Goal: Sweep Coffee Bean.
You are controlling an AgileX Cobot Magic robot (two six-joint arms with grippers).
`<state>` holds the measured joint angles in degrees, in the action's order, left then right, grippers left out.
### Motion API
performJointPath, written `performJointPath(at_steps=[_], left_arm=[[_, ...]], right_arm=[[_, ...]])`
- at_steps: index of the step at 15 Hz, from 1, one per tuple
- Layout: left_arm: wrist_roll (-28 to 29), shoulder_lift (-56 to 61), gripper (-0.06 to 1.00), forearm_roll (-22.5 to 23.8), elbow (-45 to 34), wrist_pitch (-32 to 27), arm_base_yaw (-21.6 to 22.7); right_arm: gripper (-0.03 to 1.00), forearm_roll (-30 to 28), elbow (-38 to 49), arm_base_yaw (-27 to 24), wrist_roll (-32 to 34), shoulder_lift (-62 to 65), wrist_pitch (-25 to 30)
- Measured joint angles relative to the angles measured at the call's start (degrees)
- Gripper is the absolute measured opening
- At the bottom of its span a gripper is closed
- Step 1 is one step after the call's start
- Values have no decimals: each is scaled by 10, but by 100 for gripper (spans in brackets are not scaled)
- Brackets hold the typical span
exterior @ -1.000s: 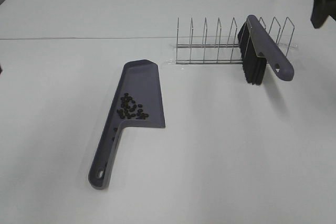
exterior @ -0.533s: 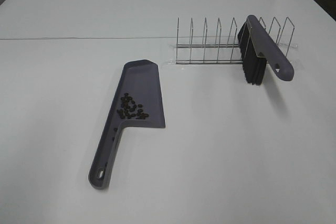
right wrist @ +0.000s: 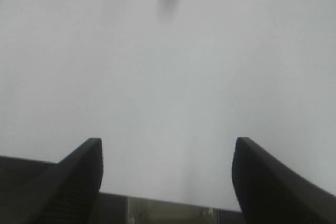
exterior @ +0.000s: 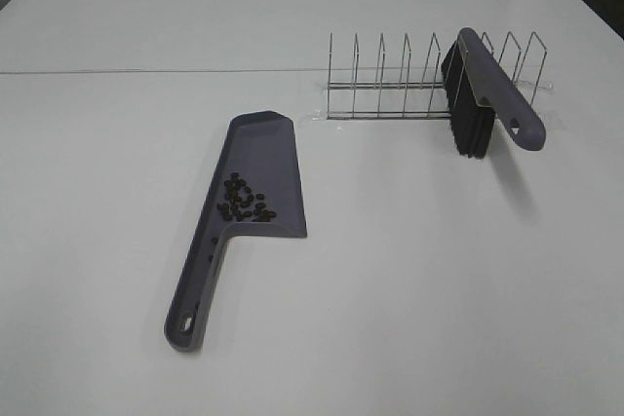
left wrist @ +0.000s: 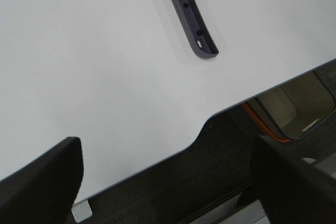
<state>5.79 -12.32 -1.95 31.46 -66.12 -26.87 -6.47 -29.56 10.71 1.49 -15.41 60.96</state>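
Note:
A grey-purple dustpan lies flat on the white table, handle toward the front. A small heap of dark coffee beans rests on its blade near the handle. A grey-purple brush with black bristles stands in a wire rack at the back right. Neither gripper shows in the high view. The left gripper is open and empty over the table's front edge, and the dustpan handle shows far from it. The right gripper is open and empty over bare table.
The white table fills the high view. A seam runs across its back. In the left wrist view the table's front edge drops to dark floor with an orange-rimmed bin below.
The dark arm at the top right edge has left the high view. The dustpan, beans, brush and rack have not moved.

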Motion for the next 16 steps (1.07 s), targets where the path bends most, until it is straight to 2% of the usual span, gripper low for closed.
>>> performJointPath(at_steps=[2, 6, 16], left_arm=[[-50, 1, 81, -22, -14, 46, 0], [-136, 1, 81, -71, -21, 58, 0], [-145, 1, 81, -74, -22, 59, 4]], right_arm=[[68, 9, 3, 0, -15, 92, -1], [68, 24, 5, 0, -38, 157, -1], [68, 41, 6, -4, -63, 157, -1]])
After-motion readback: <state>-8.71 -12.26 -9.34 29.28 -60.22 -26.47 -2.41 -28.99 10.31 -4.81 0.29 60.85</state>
